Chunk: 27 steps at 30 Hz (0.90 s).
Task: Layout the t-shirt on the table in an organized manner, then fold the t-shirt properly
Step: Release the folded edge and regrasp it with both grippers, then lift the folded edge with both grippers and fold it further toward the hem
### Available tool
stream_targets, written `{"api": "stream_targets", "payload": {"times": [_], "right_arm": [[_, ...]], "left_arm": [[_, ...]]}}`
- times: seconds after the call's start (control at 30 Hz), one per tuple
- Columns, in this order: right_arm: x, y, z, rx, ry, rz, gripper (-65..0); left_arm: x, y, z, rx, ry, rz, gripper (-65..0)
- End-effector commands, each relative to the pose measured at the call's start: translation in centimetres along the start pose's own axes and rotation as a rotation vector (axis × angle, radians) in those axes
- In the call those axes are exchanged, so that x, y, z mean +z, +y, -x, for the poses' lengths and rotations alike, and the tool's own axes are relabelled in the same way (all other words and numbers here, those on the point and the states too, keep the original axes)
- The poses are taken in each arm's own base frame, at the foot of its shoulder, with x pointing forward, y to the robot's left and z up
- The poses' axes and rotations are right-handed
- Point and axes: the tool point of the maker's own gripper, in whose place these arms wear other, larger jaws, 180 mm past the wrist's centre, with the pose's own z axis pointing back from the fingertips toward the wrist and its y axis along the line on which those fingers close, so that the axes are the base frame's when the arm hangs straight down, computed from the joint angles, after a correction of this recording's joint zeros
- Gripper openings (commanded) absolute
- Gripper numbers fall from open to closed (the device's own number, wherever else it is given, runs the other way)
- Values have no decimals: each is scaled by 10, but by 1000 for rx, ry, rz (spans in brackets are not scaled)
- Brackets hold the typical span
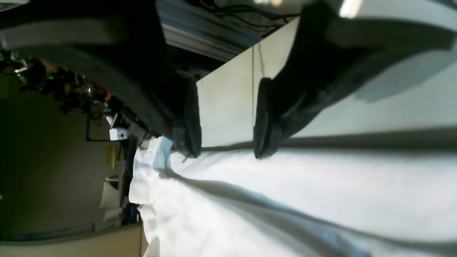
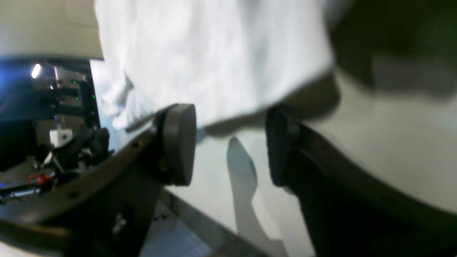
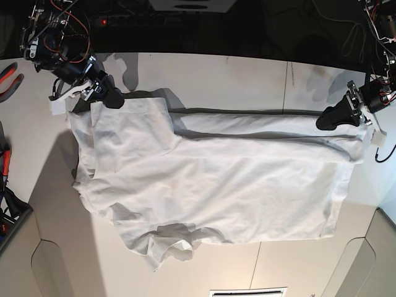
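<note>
Spanning white table [image 3: 247, 80], t-shirt [image 3: 216, 185], left gripper [image 1: 226, 139] part open, right gripper [image 2: 230, 142] part open, dark surroundings

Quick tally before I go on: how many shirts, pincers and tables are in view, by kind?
t-shirt: 1
pincers: 2, left pincer and right pincer
table: 1
red-handled pliers at the table edge: 1
Total: 5

Soft creased cotton t-shirt [image 3: 210, 179]; matt table [image 3: 235, 74]
</note>
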Motion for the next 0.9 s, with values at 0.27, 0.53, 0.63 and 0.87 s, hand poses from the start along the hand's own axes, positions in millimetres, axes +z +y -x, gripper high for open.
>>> {"api": "stream_targets", "payload": {"times": [0.27,0.53,0.63,0.87], "right_arm": [[-4,14,-20,29,-32,-41,-591],[-24,44,-30,61,-26,-122,-650],[-40,65,-29,116,18,-164,-650],[-84,129,-43,260,26,-249,-650]], "left_arm": [[6,-27,-32,-125,-54,32,-371],[6,-29,-35,-130,-68,34,-371],[6,-29,-34,-130,-67,33,-371],[6,-29,-35,-130,-68,33,-371]]}}
